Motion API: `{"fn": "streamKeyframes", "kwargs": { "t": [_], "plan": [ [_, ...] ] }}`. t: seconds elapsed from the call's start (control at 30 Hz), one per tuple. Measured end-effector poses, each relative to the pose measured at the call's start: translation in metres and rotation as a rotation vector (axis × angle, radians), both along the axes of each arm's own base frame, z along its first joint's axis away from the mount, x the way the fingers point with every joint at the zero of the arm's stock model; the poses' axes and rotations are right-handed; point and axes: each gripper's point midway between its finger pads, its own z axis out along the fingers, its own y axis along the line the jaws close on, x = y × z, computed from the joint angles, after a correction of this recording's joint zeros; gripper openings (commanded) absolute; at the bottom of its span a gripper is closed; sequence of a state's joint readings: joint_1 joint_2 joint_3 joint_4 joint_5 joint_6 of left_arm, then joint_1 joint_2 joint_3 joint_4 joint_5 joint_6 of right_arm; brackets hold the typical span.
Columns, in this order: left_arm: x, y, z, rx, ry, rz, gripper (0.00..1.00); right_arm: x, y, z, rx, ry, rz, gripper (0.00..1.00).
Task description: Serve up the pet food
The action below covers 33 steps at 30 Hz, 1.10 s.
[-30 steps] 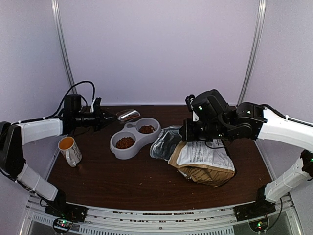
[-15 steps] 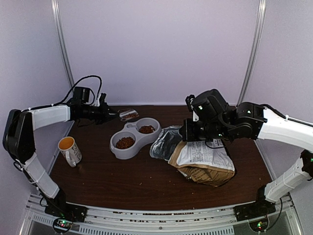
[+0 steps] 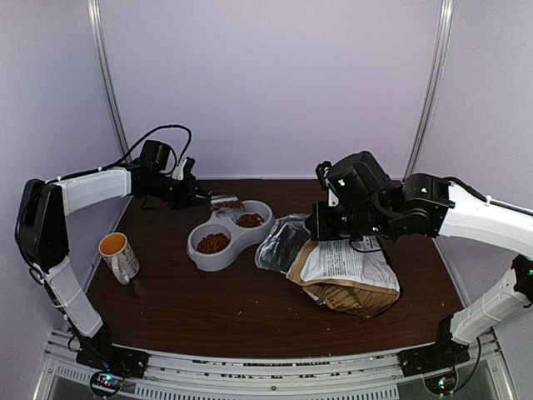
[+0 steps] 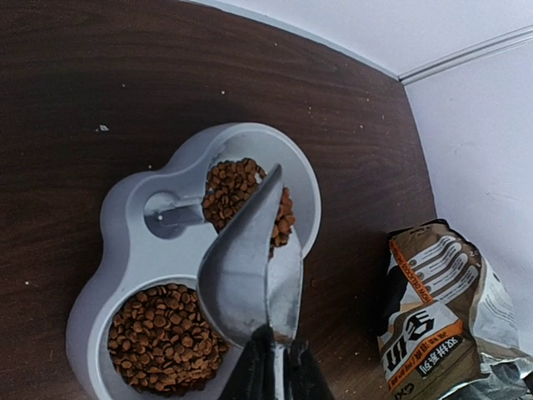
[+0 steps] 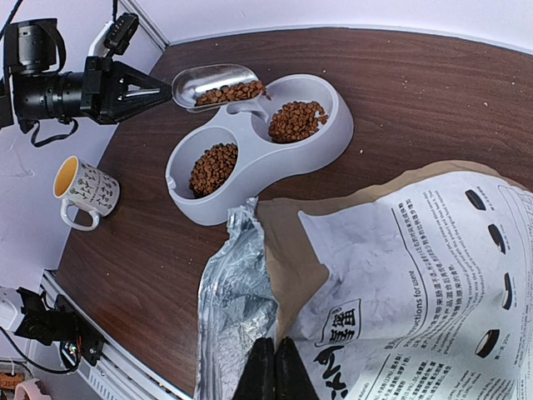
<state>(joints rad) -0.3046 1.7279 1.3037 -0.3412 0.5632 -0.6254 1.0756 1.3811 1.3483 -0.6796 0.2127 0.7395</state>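
Naturally, the pet food (image 5: 231, 91) cannot be picked up directly. It is loose, dry and light kibble that rolls and scatters easily, so it needs a carrier. That carrier is the metal scoop (image 5: 208, 82). The left pincer (image 4: 273, 367) pinches its thin handle, with the fingers nearly pressed together around it. I judge the handle to be smooth and a little slippery, so a firm hold close to the bowl of the scoop seems safest, and the scoop should tilt slowly.

One portion of kibble lies in the scoop just ahead of the left pincer. More lies below and beyond it in both compartments of the grey double bowl (image 5: 212, 208). The rest is presumably in the dog food bag (image 5: 400, 275), which lies on the desk (image 5: 150, 267) under the right pincer (image 5: 268, 367).

The right pincer is pressed together above the foil mouth (image 5: 237, 292) of the bag. Whether a fold of foil is caught between its fingers, I cannot tell. The left wrist view shows only the underside of the scoop, so its load is hidden there. The inside of the bag is not visible, and the bag is cut off at the picture edge.
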Motion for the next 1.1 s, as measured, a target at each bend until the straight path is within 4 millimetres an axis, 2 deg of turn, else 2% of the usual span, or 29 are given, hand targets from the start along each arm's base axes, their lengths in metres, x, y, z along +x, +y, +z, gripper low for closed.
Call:
{"fn": "streamKeyframes", "kwargs": {
  "t": [0.27, 0.53, 0.8, 1.0, 1.1],
  "plan": [
    [0.000, -0.015, 0.017, 0.150, -0.101, -0.043, 0.00, 0.000, 0.000, 0.000, 0.001, 0.000, 0.000, 0.00],
    [-0.007, -0.016, 0.007, 0.301, -0.124, -0.072, 0.00, 0.000, 0.000, 0.000, 0.001, 0.000, -0.001, 0.00],
    [-0.010, -0.023, 0.006, 0.383, -0.164, -0.107, 0.00, 0.000, 0.000, 0.000, 0.000, 0.000, -0.001, 0.00],
    [-0.011, -0.018, 0.007, 0.457, -0.199, -0.090, 0.00, 0.000, 0.000, 0.000, 0.001, 0.000, 0.000, 0.00],
    [-0.024, -0.010, 0.015, 0.465, -0.230, -0.065, 0.00, 0.000, 0.000, 0.000, -0.004, -0.003, 0.002, 0.00]
  ]
}}
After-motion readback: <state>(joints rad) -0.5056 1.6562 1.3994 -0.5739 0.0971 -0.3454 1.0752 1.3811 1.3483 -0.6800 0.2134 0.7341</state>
